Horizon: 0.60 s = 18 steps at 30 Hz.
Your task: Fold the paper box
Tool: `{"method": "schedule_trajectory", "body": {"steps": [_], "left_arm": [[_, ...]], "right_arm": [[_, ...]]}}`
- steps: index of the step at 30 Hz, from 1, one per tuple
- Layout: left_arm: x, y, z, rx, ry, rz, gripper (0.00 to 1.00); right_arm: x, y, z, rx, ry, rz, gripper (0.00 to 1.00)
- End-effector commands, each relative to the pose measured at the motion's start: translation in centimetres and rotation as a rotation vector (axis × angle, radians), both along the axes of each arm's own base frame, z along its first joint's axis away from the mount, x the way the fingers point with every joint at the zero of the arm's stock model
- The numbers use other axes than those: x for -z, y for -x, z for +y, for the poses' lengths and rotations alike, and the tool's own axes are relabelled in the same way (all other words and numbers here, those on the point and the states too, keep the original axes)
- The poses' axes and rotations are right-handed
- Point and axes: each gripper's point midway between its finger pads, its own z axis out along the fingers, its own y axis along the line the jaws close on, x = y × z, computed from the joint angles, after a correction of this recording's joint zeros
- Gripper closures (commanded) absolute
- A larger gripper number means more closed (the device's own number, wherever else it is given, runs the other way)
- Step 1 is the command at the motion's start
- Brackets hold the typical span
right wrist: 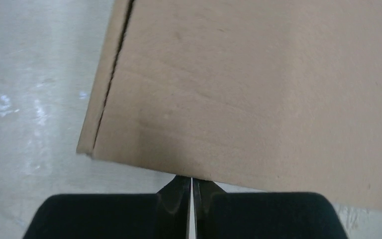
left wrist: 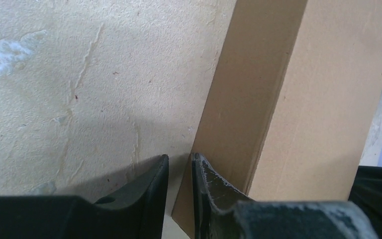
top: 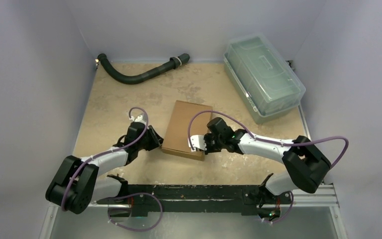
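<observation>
Currently: paper box (top: 185,127), flanked.
Right hand (right wrist: 192,185) pressed together, apparently bracing its edge; left hand (left wrist: 180,167) barely gapped, grip untellable.

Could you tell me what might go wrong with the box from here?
The left gripper stands almost closed beside the side wall of the paper box with no cardboard between its jaws, so it may pinch nothing. The right gripper, shut at the near edge, could shove the box rather than hold it.
</observation>
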Motion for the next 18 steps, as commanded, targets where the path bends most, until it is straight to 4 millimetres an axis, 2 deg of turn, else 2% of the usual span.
{"method": "schedule_trajectory", "body": {"steps": [1, 4, 7, 9, 10, 11, 12, 14, 16, 18], "left_arm": [[-3.3, -1.0, -1.4, 0.017, 0.044, -0.084, 0.76], [-6.0, -2.3, 0.5, -0.066, -0.024, -0.151, 0.73], [-9.7, -3.2, 3.0, -0.157, -0.087, -0.228, 0.7], [-14.6, -4.1, 4.3, -0.197, -0.102, -0.335, 0.62], [-16.2, -4.1, 4.6, -0.19, -0.116, -0.371, 0.58], [-18.9, -4.3, 4.4, -0.165, -0.117, -0.429, 0.53], [-20.8, -4.1, 3.8, -0.113, -0.116, -0.475, 0.47], [-23.1, -3.4, 1.8, 0.037, -0.086, -0.533, 0.39], [-23.4, -2.0, -0.9, 0.227, -0.035, -0.535, 0.37], [-22.1, -0.3, -3.4, 0.385, 0.051, -0.489, 0.4]], "right_arm": [[-4.4, -4.7, 2.5, 0.158, -0.188, -0.11, 0.94], [-5.7, -5.7, 0.3, 0.195, -0.183, -0.073, 0.91], [-8.0, -5.4, -1.7, 0.151, -0.188, -0.049, 0.88], [-9.3, -5.2, -3.0, 0.144, -0.196, -0.048, 0.86], [-10.0, -5.0, -3.3, 0.136, -0.211, -0.047, 0.85], [-10.6, -4.7, -3.6, 0.123, -0.229, -0.04, 0.83], [-11.4, -4.5, -3.8, 0.12, -0.253, -0.032, 0.82], [-13.1, -4.0, -4.0, 0.11, -0.308, -0.002, 0.8], [-14.7, -3.2, -4.1, 0.088, -0.366, 0.041, 0.77], [-16.0, -2.8, -4.6, 0.079, -0.401, 0.054, 0.76]]}}
